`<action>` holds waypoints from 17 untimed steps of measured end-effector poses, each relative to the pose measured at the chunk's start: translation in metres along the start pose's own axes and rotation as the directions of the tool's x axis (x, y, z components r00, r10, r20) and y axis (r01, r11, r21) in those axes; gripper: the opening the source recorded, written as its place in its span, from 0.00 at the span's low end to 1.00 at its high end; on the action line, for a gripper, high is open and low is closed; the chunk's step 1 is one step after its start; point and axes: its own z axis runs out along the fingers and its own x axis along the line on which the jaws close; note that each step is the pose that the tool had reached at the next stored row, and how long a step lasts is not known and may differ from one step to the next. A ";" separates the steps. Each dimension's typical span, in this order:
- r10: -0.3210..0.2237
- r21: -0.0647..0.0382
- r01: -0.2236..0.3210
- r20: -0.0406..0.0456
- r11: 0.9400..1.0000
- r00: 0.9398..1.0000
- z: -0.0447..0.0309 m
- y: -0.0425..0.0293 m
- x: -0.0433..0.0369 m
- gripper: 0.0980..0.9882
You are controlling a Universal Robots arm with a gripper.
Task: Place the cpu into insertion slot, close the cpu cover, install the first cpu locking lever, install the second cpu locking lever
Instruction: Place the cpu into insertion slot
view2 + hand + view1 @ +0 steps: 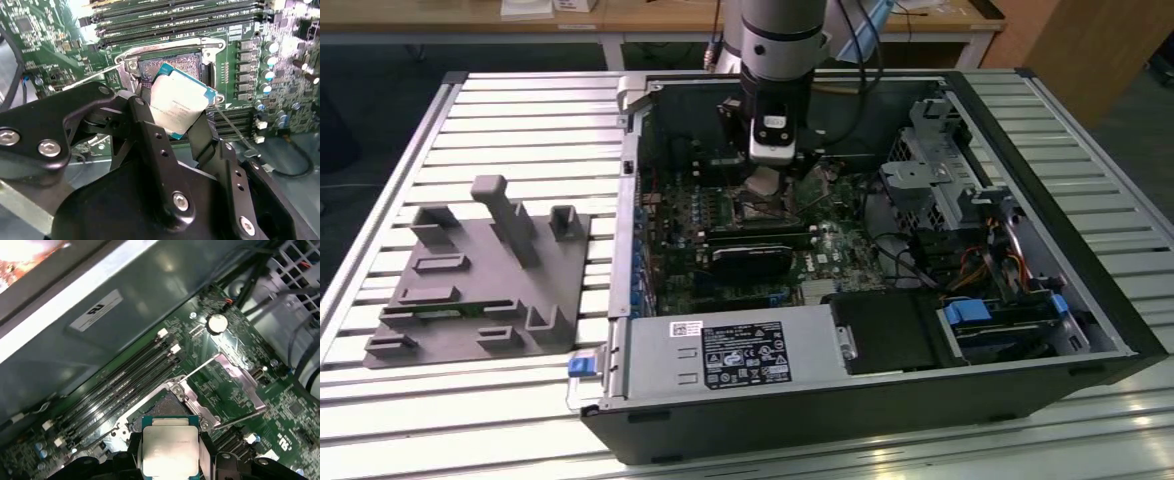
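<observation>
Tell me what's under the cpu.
The open insertion slot: part of its dark contact field shows; the rest is hidden by the cpu and the tool.

The arm is a silver-grey cylinder with a black wrist block bearing a white part. The gripper is matte black, and its jointed fingers carry small holes and silver hex screws.

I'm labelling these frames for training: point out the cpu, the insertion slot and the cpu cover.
cpu [180,102]: second wrist view, middle of its metal top.
insertion slot [158,407]: first wrist view, dark socket floor.
cpu cover [245,380]: first wrist view, silver frame edge.
</observation>
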 end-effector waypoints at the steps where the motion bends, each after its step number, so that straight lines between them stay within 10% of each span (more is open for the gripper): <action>1: 0.013 0.000 -0.013 0.001 1.000 1.000 0.0001 0.0000 0.0000 0.49; 9: 0.115 -0.002 -0.115 0.008 0.993 0.993 0.0007 0.0000 0.0000 0.49; 17: 0.231 -0.006 -0.231 0.016 0.973 0.973 0.0016 -0.0001 0.0000 0.49</action>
